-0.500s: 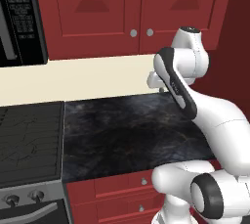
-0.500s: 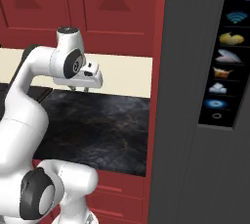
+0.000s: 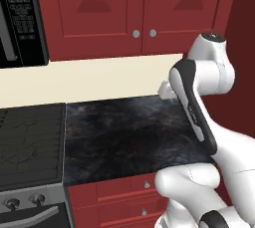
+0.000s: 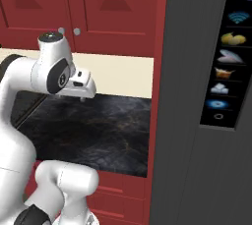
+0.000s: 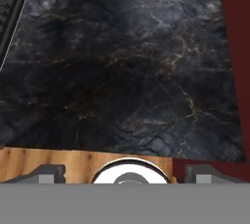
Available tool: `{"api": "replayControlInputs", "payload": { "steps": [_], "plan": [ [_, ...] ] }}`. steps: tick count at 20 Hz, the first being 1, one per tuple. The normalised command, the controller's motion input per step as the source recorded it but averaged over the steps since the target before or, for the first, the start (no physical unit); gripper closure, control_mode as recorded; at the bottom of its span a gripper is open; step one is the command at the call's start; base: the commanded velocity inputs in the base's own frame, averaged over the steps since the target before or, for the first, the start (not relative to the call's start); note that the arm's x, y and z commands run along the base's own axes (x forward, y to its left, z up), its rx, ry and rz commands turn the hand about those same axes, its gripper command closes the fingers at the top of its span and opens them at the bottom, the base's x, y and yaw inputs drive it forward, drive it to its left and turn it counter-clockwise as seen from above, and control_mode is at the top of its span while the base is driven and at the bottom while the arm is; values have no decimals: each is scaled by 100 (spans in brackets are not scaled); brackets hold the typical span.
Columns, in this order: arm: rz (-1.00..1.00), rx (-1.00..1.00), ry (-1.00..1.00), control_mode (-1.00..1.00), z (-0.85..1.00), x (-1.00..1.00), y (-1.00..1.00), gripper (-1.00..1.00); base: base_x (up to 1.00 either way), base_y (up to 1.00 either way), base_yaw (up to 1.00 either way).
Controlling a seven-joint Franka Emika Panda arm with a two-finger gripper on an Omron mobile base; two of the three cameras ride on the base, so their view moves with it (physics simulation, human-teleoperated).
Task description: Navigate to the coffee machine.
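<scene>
Pincer (image 4: 83,93) hovers above black marble counter (image 3: 124,132), jaws spread, nothing held. Microwave (image 3: 20,18) far left of pincer, stove (image 3: 30,147) below it. Coffee machine unsighted: risk, base drives wrong way, clips fridge panel (image 4: 206,96) right.

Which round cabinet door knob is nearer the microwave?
The left knob of the pair on the red upper doors. Its twin, the right knob, sits farther from the black microwave at the left edge.
</scene>
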Motion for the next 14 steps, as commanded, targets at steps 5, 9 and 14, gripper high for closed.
{"api": "replayControlInputs", "payload": {
  "steps": [5, 9, 14],
  "plan": [
    [-1, -1, -19, -100, 5, -100, 7, -100, 0, 0, 0],
    [-3, 0, -11, -100, 19, -100, 1, -100, 0, 0, 0],
    [0, 0, -2, 100, 38, -53, 0, -100, -6, 0, 0]
  ]
}}
